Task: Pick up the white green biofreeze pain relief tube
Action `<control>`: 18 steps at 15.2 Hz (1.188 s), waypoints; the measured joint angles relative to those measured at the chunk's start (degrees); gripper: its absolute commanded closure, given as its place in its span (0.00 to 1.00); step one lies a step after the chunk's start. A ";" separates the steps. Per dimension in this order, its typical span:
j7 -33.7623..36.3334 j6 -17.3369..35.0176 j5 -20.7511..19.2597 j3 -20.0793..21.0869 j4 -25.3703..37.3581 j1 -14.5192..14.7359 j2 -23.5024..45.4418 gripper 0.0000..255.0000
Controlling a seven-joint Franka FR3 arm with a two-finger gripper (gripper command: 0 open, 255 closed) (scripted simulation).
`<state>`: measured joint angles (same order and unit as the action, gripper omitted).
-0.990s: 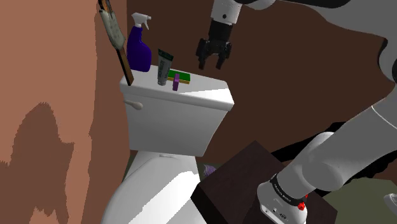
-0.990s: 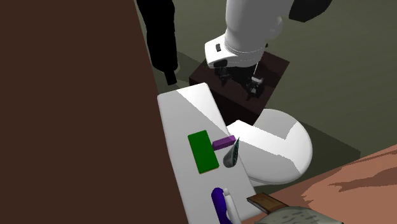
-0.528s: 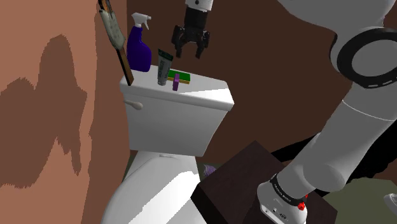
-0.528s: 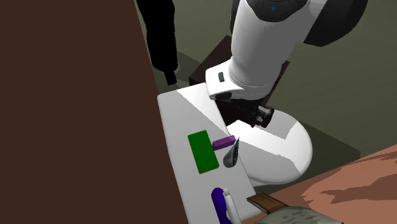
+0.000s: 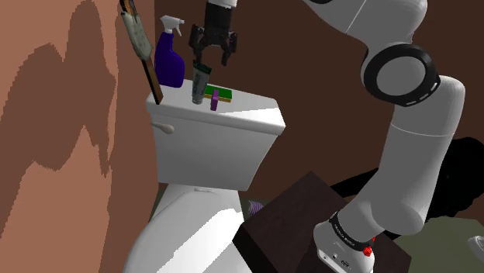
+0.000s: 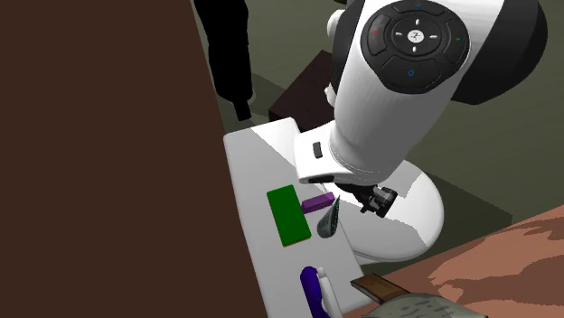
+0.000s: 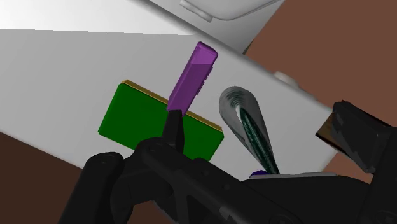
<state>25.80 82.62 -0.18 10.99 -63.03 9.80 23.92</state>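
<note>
The pain relief tube (image 5: 201,84), grey-white with dark green print, stands upright on the white toilet tank lid (image 5: 250,110). It also appears in the second exterior view as the tube (image 6: 329,219) and in the wrist view as the tube (image 7: 249,127). My black gripper (image 5: 213,53) hangs open just above the tube's top, not touching it. In the wrist view the gripper (image 7: 264,139) has its fingers spread to either side of the tube. From the second exterior view the gripper (image 6: 375,197) sits beside the tube, under the white wrist.
On the lid near the tube lie a small purple stick (image 5: 214,99) and a green sponge (image 5: 223,95). A blue spray bottle (image 5: 169,58) and a brown-handled brush (image 5: 143,46) stand at the lid's far end. Brown walls close in behind and beside the tank.
The gripper has swung toward the shoulder view's left, from past the tank's near end to right above the tube. It stayed open throughout. The objects on the lid have not moved.
</note>
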 measured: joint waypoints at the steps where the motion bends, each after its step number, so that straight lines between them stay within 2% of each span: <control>1: -0.06 1.08 0.05 -0.01 -1.38 -0.08 -0.30 0.00; 5: -0.17 4.21 0.22 -0.01 -5.51 -0.29 -1.31 0.00; 6: -0.20 4.40 0.23 -0.02 -5.75 -0.32 -1.37 1.00; 16: -0.22 4.59 0.24 -0.02 -5.96 -0.34 -1.49 1.00; 18: -0.16 3.49 0.16 -0.02 -4.44 -0.25 -1.02 1.00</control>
<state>25.63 86.11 -0.01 10.97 -67.48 9.55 22.90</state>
